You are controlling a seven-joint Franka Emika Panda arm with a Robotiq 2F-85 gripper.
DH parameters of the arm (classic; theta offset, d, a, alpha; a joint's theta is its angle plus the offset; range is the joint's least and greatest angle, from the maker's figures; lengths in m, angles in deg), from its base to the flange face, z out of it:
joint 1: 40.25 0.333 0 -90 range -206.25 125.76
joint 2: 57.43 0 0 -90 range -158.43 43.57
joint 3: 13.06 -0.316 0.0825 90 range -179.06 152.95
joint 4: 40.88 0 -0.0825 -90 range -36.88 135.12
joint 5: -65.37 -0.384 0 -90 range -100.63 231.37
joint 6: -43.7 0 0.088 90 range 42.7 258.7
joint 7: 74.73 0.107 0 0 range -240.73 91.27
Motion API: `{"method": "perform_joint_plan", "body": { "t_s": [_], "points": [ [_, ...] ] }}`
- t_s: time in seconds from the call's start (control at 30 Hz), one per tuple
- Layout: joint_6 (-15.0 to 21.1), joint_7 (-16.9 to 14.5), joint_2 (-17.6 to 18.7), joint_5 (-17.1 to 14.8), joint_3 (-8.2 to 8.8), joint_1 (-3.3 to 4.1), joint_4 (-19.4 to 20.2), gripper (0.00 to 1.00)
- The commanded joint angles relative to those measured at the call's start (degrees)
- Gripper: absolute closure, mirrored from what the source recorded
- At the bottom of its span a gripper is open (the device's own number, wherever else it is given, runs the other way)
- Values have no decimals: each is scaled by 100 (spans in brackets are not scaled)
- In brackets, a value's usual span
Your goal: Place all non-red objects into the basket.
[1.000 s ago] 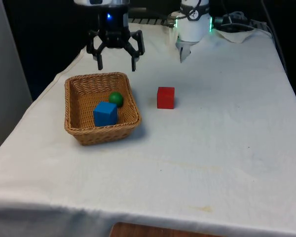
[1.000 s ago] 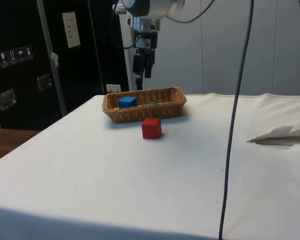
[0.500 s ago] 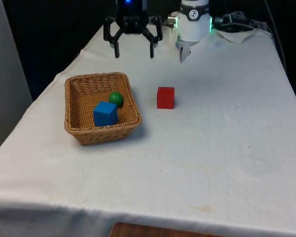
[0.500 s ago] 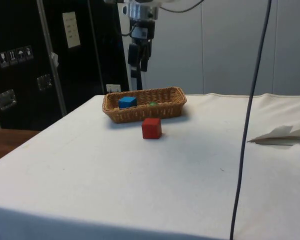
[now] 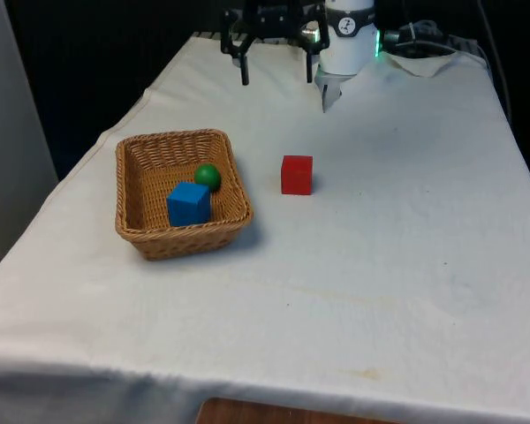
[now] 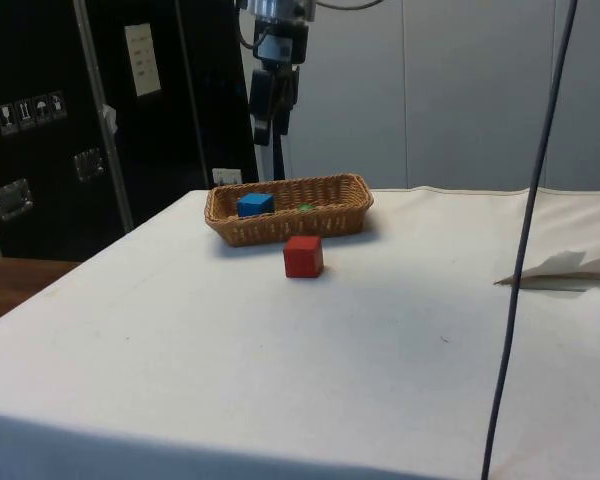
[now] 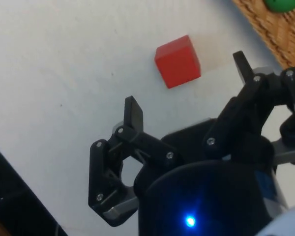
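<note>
Basket (image 5: 182, 194) on front view's left holds blue cube (image 5: 188, 203) w/ green ball (image 5: 208, 176) just behind it. Red cube (image 5: 297, 174) sits on cloth (image 5: 380, 265) just beside basket, on front view's right. Far end: gripper (image 5: 276, 74) high above table, fingers spread, nothing held.

Bright, even overhead light; the basket (image 5: 182, 191) and red cube (image 5: 297, 174) cast soft, short shadows.

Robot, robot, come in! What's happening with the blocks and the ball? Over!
Gripper open, empty, high above the table. Blue cube and green ball inside the basket. Red cube on the cloth beside it. Nothing in the way.
</note>
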Motion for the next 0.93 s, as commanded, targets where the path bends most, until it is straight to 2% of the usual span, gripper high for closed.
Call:
{"method": "perform_joint_plan", "body": {
  "t_s": [0.0, 0.03, 0.07, 0.1, 0.27, 0.3, 0.33, 0.37, 0.53, 0.57, 0.6, 0.73, 0.87, 0.9],
  "points": [
    [80, 166, -74, 160, -17, 34, 69, 0],
    [86, 206, -115, 183, -52, 34, 97, 0],
    [6, 115, -132, 86, -97, 0, 80, 0],
    [103, 269, -189, 229, -120, 29, 155, 0],
    [160, 418, -378, 304, -321, 23, 309, 0],
    [178, 435, -407, 309, -350, 23, 338, 0],
    [97, 309, -390, 178, -361, 0, 298, 0],
    [195, 453, -430, 315, -384, 17, 361, 0],
    [269, 550, -573, 327, -579, 17, 504, 0],
    [183, 407, -561, 183, -584, 0, 470, 0],
    [281, 561, -602, 332, -613, 11, 533, 0],
    [309, 647, -728, 338, -779, 0, 647, 0],
    [327, 607, -768, 275, -831, -11, 688, 0],
    [241, 533, -773, 189, -825, 0, 659, 0]
  ]
}}
